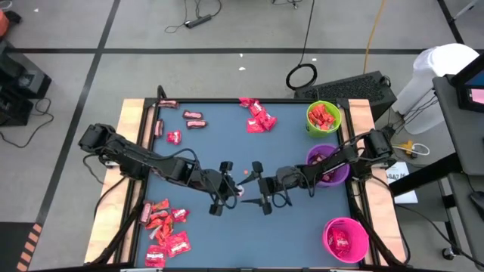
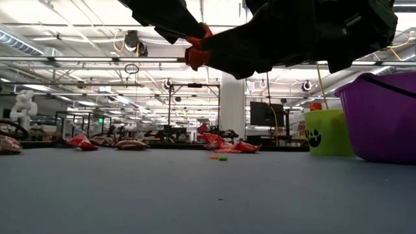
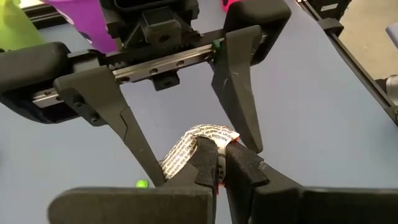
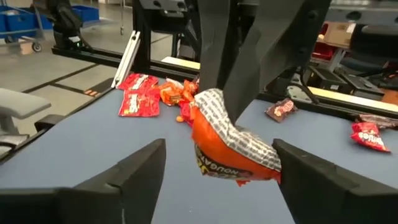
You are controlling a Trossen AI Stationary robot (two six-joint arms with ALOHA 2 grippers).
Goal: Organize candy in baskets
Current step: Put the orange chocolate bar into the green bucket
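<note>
From above, both arms meet over the middle of the blue table [image 1: 227, 128]: the left gripper [image 1: 236, 192] is clenched on an orange-red candy packet [image 1: 240, 191], and the right gripper [image 1: 261, 186] faces it with its fingers spread wide on either side. The lime green basket [image 1: 324, 119] stands at the far right corner, the purple basket [image 1: 327, 165] at the right edge, the pink basket [image 1: 346, 239] at the near right corner, each with candy inside. Loose red candy lies in a heap [image 1: 164, 230] near the near left corner and along the far edge [image 1: 257, 116]. At table height, the packet [image 2: 197, 50] hangs clear of the surface. The left wrist view shows its own fingertips [image 3: 205, 163] pinching the packet's crimped end [image 3: 198, 142] between the right gripper's open fingers. The right wrist view shows the packet [image 4: 230, 148] dangling between its open fingers [image 4: 134, 177], touching neither.
</note>
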